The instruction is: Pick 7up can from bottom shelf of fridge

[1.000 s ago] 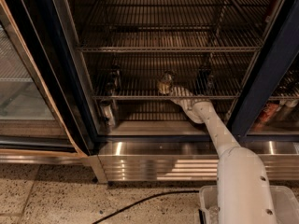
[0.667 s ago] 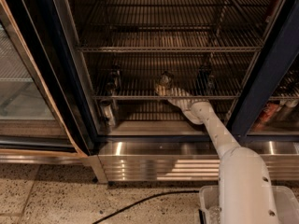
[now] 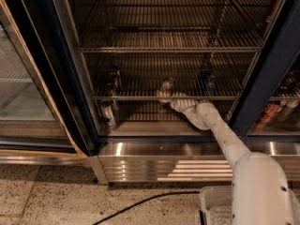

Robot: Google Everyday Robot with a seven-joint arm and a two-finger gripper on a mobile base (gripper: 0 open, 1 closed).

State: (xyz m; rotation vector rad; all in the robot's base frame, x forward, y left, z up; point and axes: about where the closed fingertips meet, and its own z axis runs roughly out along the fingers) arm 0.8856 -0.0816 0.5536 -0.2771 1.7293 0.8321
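The fridge [image 3: 154, 156] stands open, with a black frame and a ribbed steel base panel. The 7up can [image 3: 166, 84], small with a dull greenish body, stands upright near the middle front of the bottom shelf [image 3: 136, 97], the lowest wire rack. My gripper [image 3: 164, 96] reaches into the fridge on the white arm [image 3: 220, 130] from the lower right. It sits at the rack's front rail, just in front of and slightly below the can. I cannot tell whether it touches the can.
Dark cans stand on the same rack at the left [image 3: 112, 81] and right [image 3: 208, 81]. A shiny silver can [image 3: 108, 114] stands below the rack at the left. The glass door [image 3: 28, 93] hangs open on the left. A black cable [image 3: 145, 201] lies on the floor.
My gripper has moved a little to the left along the rack's front rail, closer under the 7up can. The can has not visibly moved.
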